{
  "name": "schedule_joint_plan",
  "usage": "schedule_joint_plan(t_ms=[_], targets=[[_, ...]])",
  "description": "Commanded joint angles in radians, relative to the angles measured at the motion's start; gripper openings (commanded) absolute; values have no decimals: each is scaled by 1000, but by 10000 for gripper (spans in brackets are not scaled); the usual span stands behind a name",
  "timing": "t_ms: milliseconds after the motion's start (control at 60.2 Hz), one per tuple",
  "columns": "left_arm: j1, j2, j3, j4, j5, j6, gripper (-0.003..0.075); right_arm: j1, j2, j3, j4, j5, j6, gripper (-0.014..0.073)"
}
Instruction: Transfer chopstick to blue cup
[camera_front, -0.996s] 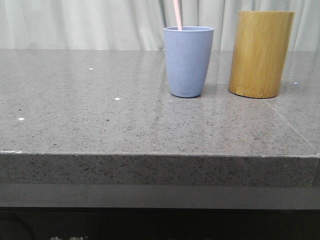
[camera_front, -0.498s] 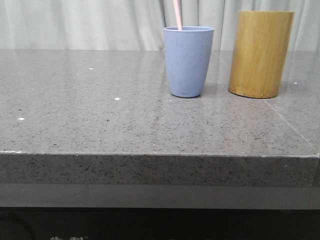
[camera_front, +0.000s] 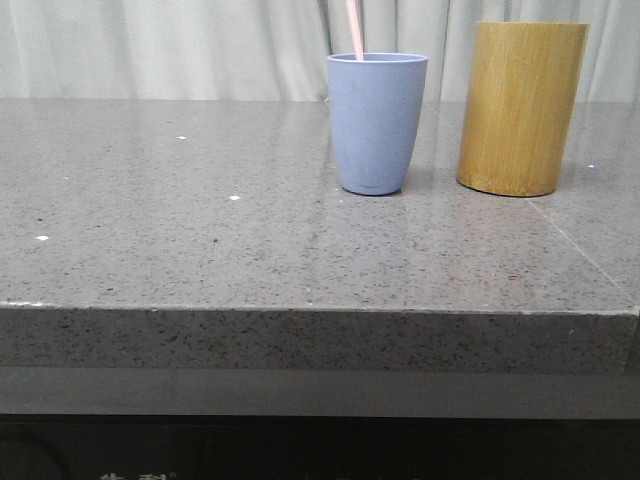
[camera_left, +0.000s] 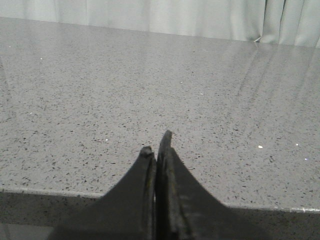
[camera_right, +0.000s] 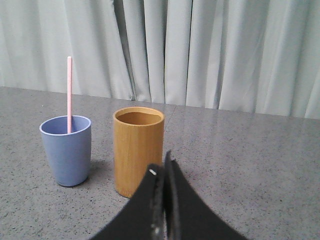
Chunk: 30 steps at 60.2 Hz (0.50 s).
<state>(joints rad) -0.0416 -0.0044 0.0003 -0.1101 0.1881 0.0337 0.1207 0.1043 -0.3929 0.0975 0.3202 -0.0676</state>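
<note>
The pale blue cup (camera_front: 377, 122) stands upright on the grey speckled table, and the thin pink chopstick (camera_front: 355, 30) rises out of it, leaning a little to the left. The right wrist view has the same blue cup (camera_right: 66, 150) with the chopstick (camera_right: 69, 92) standing inside. My right gripper (camera_right: 161, 167) is shut and empty, set back from the bamboo cylinder. My left gripper (camera_left: 156, 145) is shut and empty too, low over bare table near its front edge.
A taller yellow-brown bamboo cylinder (camera_front: 521, 105) stands just right of the cup; it is open-topped in the right wrist view (camera_right: 138, 150). Pale curtains hang behind the table. The table's front edge (camera_front: 320, 310) runs across the front view.
</note>
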Motion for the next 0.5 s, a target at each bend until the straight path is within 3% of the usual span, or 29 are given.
schedule_joint_plan(t_ms=[0, 482], targets=[[-7, -26, 10, -11, -88, -8, -19, -7, 11, -1, 0, -98, -6, -69], [-7, -24, 10, -11, -88, -8, -19, -57, -133, 384, 7, -172, -6, -69]])
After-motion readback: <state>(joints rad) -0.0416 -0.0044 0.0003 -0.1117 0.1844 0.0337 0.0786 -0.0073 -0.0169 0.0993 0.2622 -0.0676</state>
